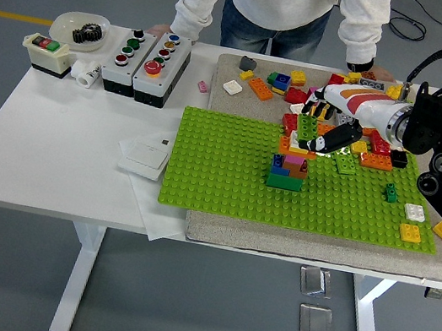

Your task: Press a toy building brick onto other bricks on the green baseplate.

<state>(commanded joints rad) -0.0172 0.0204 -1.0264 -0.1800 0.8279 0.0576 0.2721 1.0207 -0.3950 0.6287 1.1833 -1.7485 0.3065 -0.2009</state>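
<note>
The green baseplate (pixel 228 175) lies on a grey mat. A small stack of bricks (pixel 287 171) stands on it near the centre: a green base with blue, pink and orange bricks on top. My right hand (pixel 324 125), white with red and orange stripes, reaches in from the right. Its fingers are curled on a green brick (pixel 306 127), held just above the top of the stack. A white brick (pixel 299 141) on orange ones sits just below it. The left arm is out of view.
Loose bricks (pixel 270 82) crowd the mat's far side, and several lie at right (pixel 412 223). Button boxes (pixel 146 56), a bowl with a black gear (pixel 81 26) and white switch plates (pixel 147 157) are on the left. A person stands opposite, hands (pixel 373 71) resting on the table.
</note>
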